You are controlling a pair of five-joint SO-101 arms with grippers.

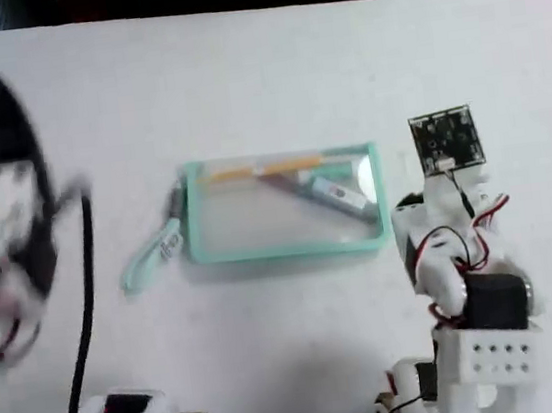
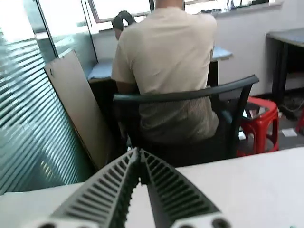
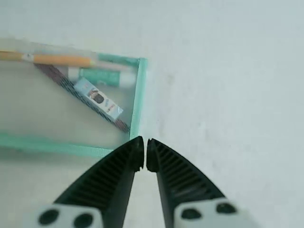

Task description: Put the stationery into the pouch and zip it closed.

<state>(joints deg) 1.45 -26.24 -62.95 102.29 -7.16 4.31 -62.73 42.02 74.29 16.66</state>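
The left gripper (image 2: 140, 166) has its fingers pressed together on nothing and is raised above the table (image 1: 271, 86), pointing toward the room beyond its edge. The pouch (image 1: 292, 252) lies well apart from it, off toward the other arm. Nearest that gripper is the pouch's pale green strap (image 1: 151, 252), trailing loose on the table from the pouch's end.

Inside the clear pouch, the stationery looks packed already. An orange pencil (image 3: 57, 59) lies along the far edge, a green pen (image 3: 102, 77) just beside it, and a dark stick with a small labelled piece (image 3: 99, 99) runs slantwise to the corner. Nothing loose lies on the table around the pouch, so I judge the filling step done. Whether the zip is run fully home I cannot tell — the seam is too faint to read.

The right gripper (image 3: 145, 153) also has its fingers together, with only a sliver between the tips and nothing held. It sits low, with the pouch's near corner just beside its tips — close, though contact is not certain. The rest of the pouch stretches away from it toward the left arm.
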